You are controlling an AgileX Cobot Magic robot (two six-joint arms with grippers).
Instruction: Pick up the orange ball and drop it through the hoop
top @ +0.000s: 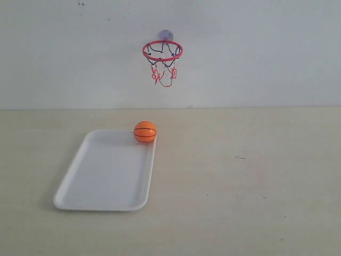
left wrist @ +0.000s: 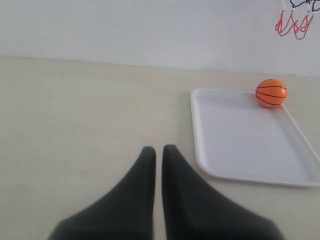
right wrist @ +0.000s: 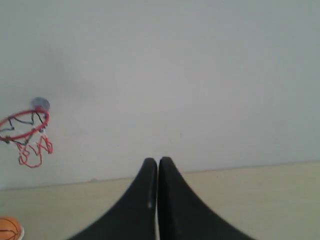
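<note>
The orange ball (top: 145,132) rests in the far right corner of a white tray (top: 96,184). It also shows in the left wrist view as the orange ball (left wrist: 271,93) and at the frame edge in the right wrist view (right wrist: 9,229). The hoop (top: 162,51), red ring with black-and-red net, hangs on the wall above the ball; the hoop (right wrist: 25,127) is in the right wrist view too, and only its net (left wrist: 294,22) in the left wrist view. My left gripper (left wrist: 158,150) is shut and empty, well short of the tray. My right gripper (right wrist: 158,161) is shut and empty. Neither arm appears in the exterior view.
The white tray (left wrist: 240,145) lies on a beige table (top: 250,181) that runs up to a plain white wall (top: 256,53). A few small dark specks mark the table right of the tray.
</note>
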